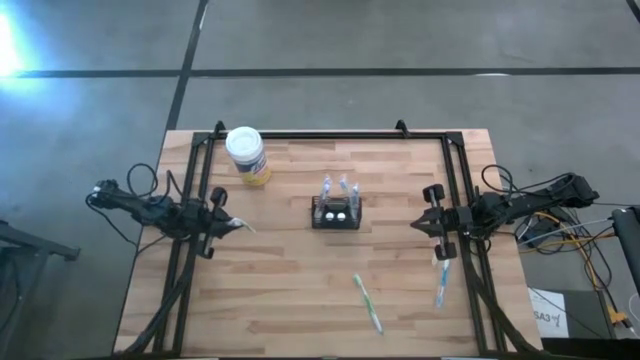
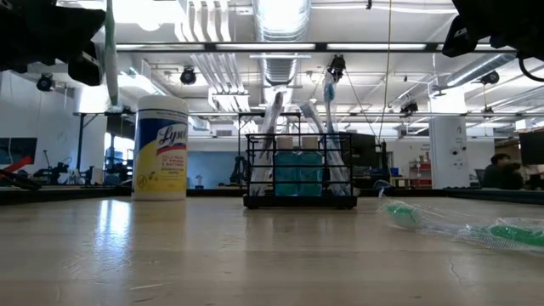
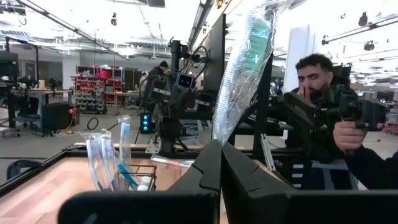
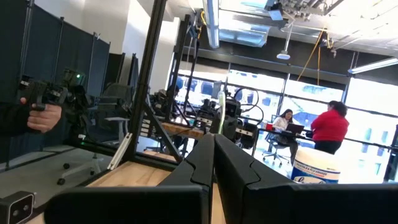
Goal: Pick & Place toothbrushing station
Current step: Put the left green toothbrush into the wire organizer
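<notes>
Left hand [image 3: 219,163] pinching wrapped toothbrush [image 3: 244,68] (upright), right hand [image 1: 426,223] closed, raised.

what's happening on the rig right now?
The left gripper is shut on a wrapped toothbrush, held above the table's left side. The right gripper is shut and empty, raised at the right side. The black toothbrush holder sits mid-table with several wrapped brushes standing in it. Two more wrapped toothbrushes lie on the table nearer the front; a wipes canister stands at the back left.
</notes>
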You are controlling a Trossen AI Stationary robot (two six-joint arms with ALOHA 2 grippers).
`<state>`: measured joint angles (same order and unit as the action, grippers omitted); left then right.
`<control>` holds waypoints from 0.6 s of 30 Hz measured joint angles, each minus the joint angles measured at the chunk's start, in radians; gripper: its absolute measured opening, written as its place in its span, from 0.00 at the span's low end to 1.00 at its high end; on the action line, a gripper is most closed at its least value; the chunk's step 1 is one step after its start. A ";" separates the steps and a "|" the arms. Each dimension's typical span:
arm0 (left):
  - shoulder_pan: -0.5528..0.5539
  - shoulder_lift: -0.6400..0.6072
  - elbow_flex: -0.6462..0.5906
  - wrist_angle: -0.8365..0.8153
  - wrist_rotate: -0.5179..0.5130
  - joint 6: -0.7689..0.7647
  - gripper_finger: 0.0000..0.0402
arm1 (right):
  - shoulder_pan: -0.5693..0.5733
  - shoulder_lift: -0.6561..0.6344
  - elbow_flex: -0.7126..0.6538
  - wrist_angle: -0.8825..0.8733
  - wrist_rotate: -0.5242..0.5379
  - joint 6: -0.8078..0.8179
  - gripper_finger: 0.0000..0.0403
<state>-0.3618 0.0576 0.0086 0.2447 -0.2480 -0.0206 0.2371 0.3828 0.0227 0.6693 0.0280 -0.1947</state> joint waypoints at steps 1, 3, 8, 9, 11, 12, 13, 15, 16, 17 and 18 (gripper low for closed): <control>0.000 0.000 0.000 0.000 0.000 0.000 0.00 | 0.000 0.000 0.000 0.000 0.000 0.000 0.02; 0.000 0.000 0.000 0.003 -0.006 0.000 0.00 | 0.000 0.000 0.000 0.000 0.000 0.003 0.02; 0.000 0.005 0.016 0.098 -0.004 -0.006 0.00 | 0.000 0.000 0.000 0.000 0.000 0.002 0.02; 0.000 0.009 0.034 0.101 0.003 -0.006 0.00 | 0.000 0.000 0.000 0.001 0.000 0.002 0.02; 0.000 0.023 0.078 0.108 0.004 -0.006 0.00 | 0.000 0.000 0.000 0.002 0.000 0.001 0.02; 0.000 0.037 0.101 0.114 0.003 -0.004 0.00 | 0.000 0.000 0.000 0.002 0.000 0.001 0.02; 0.000 0.057 0.124 0.114 0.001 0.001 0.00 | 0.000 0.000 0.000 0.003 0.000 0.002 0.02; 0.000 0.109 0.169 0.104 -0.008 0.006 0.00 | 0.000 0.000 0.000 0.003 0.000 0.002 0.02; 0.000 0.142 0.195 0.104 -0.008 0.012 0.00 | 0.000 0.000 0.000 0.003 0.000 0.001 0.02; 0.000 0.177 0.222 0.105 -0.008 0.018 0.00 | 0.000 0.000 0.000 0.003 0.000 0.001 0.02; 0.000 0.214 0.250 0.106 -0.008 0.025 0.00 | 0.000 0.000 0.000 0.004 0.000 0.001 0.02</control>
<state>-0.3617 0.2719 0.2585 0.3509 -0.2559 0.0045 0.2371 0.3832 0.0227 0.6730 0.0280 -0.1940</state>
